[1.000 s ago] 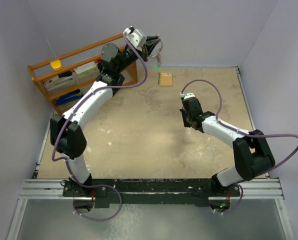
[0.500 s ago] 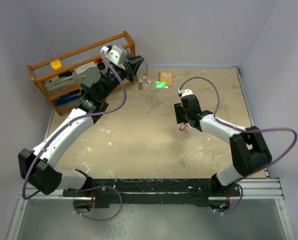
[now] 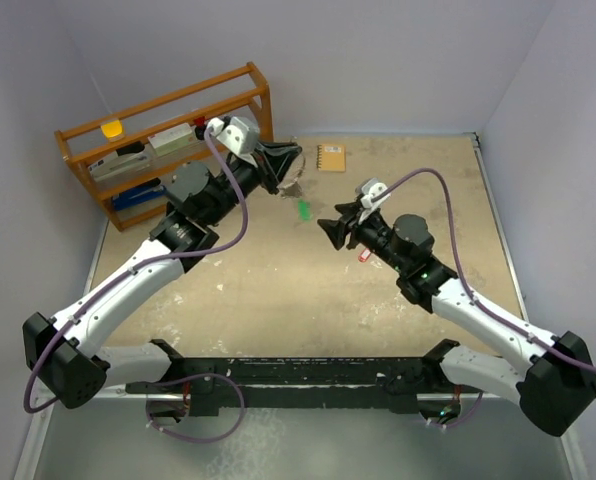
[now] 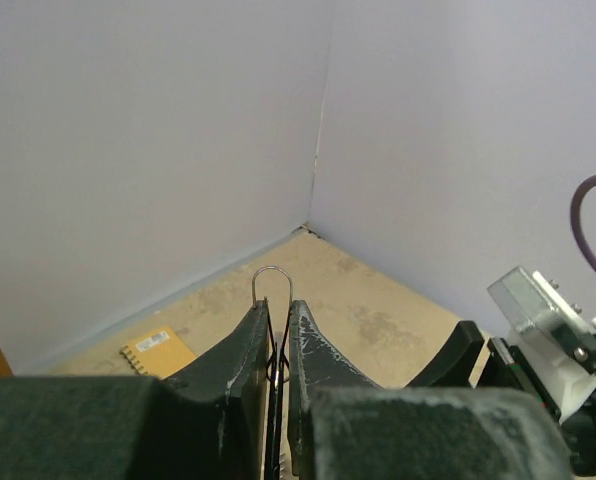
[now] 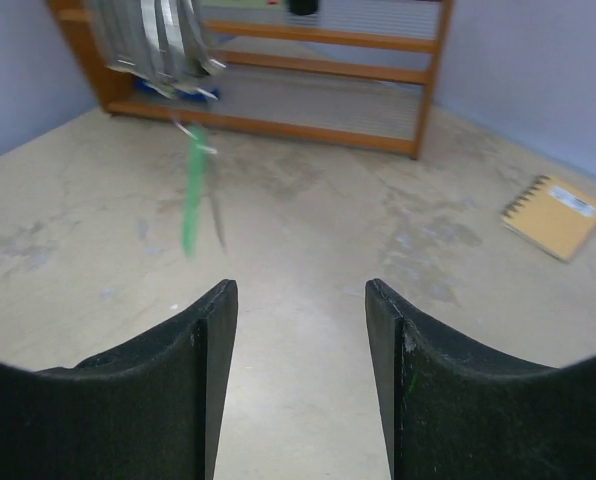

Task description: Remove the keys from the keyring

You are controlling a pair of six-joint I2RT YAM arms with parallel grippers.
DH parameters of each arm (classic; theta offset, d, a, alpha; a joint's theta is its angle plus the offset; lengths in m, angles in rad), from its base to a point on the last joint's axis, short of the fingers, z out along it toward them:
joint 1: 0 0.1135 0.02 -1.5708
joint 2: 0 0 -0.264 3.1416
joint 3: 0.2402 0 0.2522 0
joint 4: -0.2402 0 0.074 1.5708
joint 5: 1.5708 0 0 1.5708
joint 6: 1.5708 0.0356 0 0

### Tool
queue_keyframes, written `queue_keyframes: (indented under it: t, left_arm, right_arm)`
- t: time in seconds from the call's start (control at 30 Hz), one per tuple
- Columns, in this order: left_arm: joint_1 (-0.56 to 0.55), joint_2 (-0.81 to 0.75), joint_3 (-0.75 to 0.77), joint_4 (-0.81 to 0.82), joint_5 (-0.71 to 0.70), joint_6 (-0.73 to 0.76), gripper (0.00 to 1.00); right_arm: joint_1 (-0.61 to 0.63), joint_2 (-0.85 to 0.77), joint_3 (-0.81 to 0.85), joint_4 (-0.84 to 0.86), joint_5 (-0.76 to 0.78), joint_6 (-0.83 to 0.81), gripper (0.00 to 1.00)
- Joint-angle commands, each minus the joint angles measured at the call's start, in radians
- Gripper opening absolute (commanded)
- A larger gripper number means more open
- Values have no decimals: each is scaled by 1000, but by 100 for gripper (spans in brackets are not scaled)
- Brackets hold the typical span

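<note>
Wire of the keyring (image 4: pixel 272 273) shows plainly only in the left wrist view, where a thin silver loop pokes up above the tips of the left gripper (image 4: pixel 276 310), whose jaws are pressed together on it. That view hides what hangs below. The right wrist view supplies it: a bunch of silver keys (image 5: pixel 158 42) dangles at the top of the picture, and the green key (image 5: pixel 192 200) hangs beneath them as a blurred streak, clear of the sandy table (image 5: pixel 308 230). The right gripper (image 5: pixel 298 292) stands with its jaws wide apart and nothing between them, facing those keys across a gap. From the top camera the two grippers point at each other over the middle of the table, the green key hanging between them, nearer the right gripper. Only this view shows the red key (image 3: pixel 364 256), just beside the right arm's wrist; whether it lies on the table I cannot tell. The tan notebook (image 3: pixel 330 157) lies flat near the back wall, apart from both grippers. The wooden shelf (image 3: pixel 128 110) stands in the back left corner, with a yellow object (image 3: pixel 111 128) on its top rail.
</note>
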Motion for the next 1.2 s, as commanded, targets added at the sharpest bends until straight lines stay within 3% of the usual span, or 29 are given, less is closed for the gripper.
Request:
queue_keyframes:
  t: [0.0, 0.17, 0.33, 0.83, 1.17]
  left_arm:
    - [-21, -36, 30, 15, -6, -59, 0]
    - [-23, -62, 17, 19, 1, -110, 0]
    - [-31, -61, 18, 20, 15, -130, 0]
    - [-54, -17, 32, 31, 67, -154, 0]
    - [-80, -20, 22, 23, 69, -137, 0]
  right_arm:
    - [28, 23, -29, 218, -177, -16, 56]
    - [32, -22, -105, 367, -224, -47, 53]
    - [35, -16, -107, 411, -232, -74, 50]
    - [59, 17, -73, 467, -287, -109, 60]
    - [67, 88, -48, 545, -273, -127, 60]
